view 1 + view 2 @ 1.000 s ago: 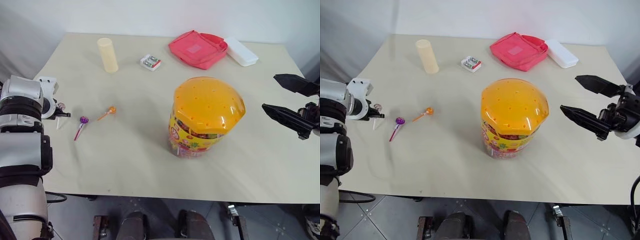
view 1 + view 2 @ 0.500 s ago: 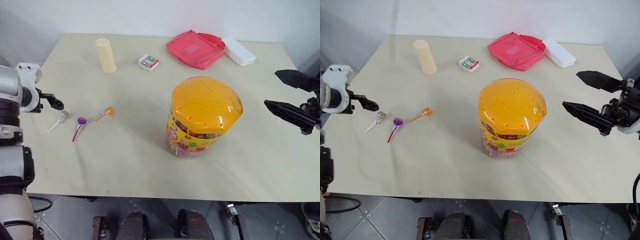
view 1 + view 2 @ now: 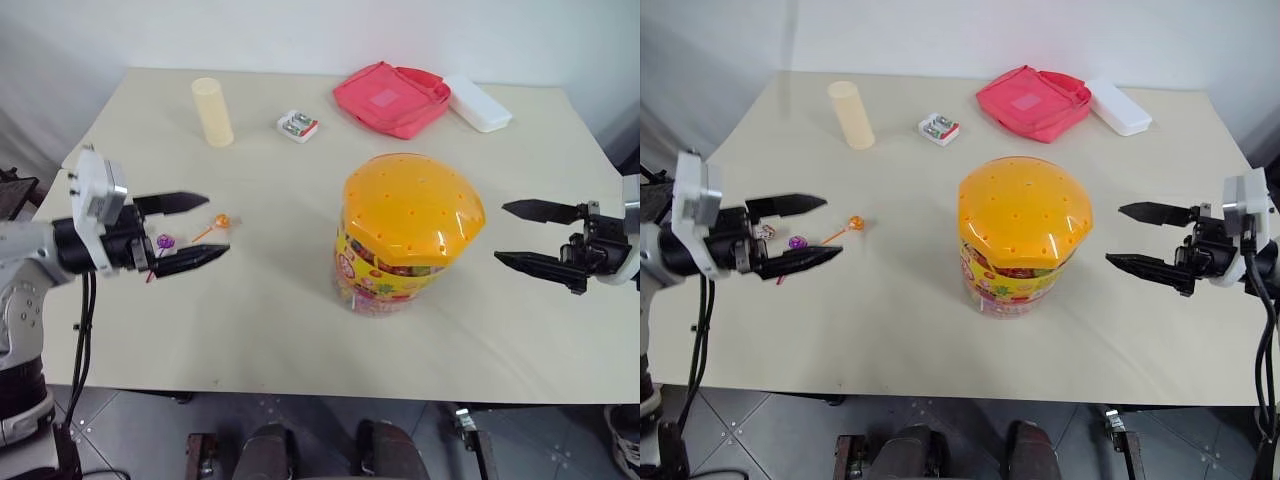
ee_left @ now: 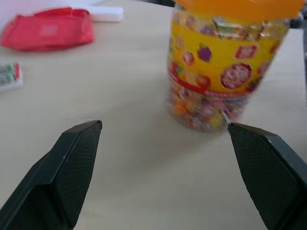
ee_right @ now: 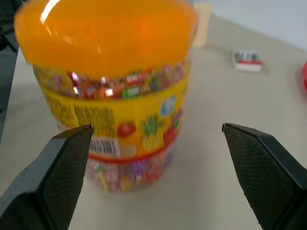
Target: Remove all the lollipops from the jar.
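Note:
The jar (image 3: 412, 235), a clear tub with a domed orange lid and yellow candy label, stands upright mid-table with its lid on. Lollipops lie on the table to its left: an orange one (image 3: 854, 222), a purple one (image 3: 797, 242), and a pale-wrapped one (image 3: 766, 232) partly hidden behind my left fingers. My left gripper (image 3: 217, 224) hovers open over them, pointing level at the jar (image 4: 220, 72). On the jar's right, my right gripper (image 3: 500, 232) is also open and level, aimed at the jar (image 5: 115, 96). Nothing is held between either pair of fingers.
At the back of the table are a slim pale-yellow cylinder (image 3: 212, 110), a small white pack (image 3: 298, 125), a red pouch (image 3: 392, 95) and a white case (image 3: 477, 102). The table's front edge (image 3: 330, 390) is near both arms.
My left gripper opened, left the pale-wrapped lollipop on the table, and swung round to point at the jar. My right gripper sank a little and turned toward the jar.

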Controlling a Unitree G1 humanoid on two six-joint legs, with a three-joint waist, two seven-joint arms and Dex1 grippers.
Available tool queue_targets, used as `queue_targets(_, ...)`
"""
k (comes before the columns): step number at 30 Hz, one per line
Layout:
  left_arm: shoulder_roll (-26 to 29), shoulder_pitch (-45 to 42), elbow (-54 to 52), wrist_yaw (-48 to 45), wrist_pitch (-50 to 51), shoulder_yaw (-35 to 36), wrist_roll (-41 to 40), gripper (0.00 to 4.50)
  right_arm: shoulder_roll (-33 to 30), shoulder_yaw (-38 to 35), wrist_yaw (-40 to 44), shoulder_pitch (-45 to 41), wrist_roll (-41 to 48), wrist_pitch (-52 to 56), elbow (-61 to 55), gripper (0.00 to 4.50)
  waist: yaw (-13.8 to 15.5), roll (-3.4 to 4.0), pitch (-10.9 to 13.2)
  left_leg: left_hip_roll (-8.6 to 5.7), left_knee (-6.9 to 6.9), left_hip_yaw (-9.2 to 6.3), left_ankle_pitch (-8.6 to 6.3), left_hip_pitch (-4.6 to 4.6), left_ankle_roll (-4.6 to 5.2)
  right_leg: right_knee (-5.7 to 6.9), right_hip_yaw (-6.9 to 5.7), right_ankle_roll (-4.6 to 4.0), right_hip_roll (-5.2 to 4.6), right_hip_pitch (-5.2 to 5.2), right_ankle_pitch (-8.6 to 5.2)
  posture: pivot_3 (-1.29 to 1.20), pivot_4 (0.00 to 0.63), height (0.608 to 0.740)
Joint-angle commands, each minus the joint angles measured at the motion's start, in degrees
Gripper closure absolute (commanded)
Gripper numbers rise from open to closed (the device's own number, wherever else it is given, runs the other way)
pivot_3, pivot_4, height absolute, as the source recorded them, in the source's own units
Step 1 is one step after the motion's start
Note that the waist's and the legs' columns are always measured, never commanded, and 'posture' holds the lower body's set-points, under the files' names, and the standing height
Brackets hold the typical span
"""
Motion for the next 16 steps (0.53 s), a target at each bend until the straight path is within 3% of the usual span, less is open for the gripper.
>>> queue_targets(1,-2.6,5.6,-3.0,3.0,-7.4,2.1,0.9,0.02,-1.8,-0.3,4.0,0.8,-2.1,-2.9,2.9,0.00,0.2,0.00,0.0,0.00,0.02,-0.02,0.00,0.00,0.00,0.00,-0.01,0.00,0.00,0.01,0.00,0.00,0.150,0.740)
queue_targets(9,-4.3,18.4,-7.1,6.9,-3.3,2.1,-4.1,0.02,0.0,-0.7,2.8,4.9,-2.8,-2.3,1.8,0.00,0.1,0.02,0.0,0.04,0.00,-0.04,0.00,0.03,0.00,-0.04,-0.02,0.00,0.00,0.07,0.00,0.00,0.150,0.740)
queue_targets(13,-4.4,24.8,-8.7,2.0,-9.3,0.8,-4.3,0.02,0.7,-1.3,1.7,8.5,-2.4,-1.4,-1.1,0.00,0.1,0.10,-0.1,0.05,0.01,-0.04,-0.01,0.04,-0.01,-0.06,-0.01,0.00,0.00,0.09,0.00,0.00,0.150,0.740)
queue_targets(16,-3.9,24.6,-8.9,1.9,-8.8,-0.4,-6.3,0.02,1.2,-1.7,0.4,10.1,-2.5,-1.2,-2.2,0.00,0.3,0.12,-0.1,0.04,0.01,-0.05,-0.01,0.05,-0.02,-0.07,-0.02,-0.01,0.00,0.11,0.00,0.00,0.150,0.740)
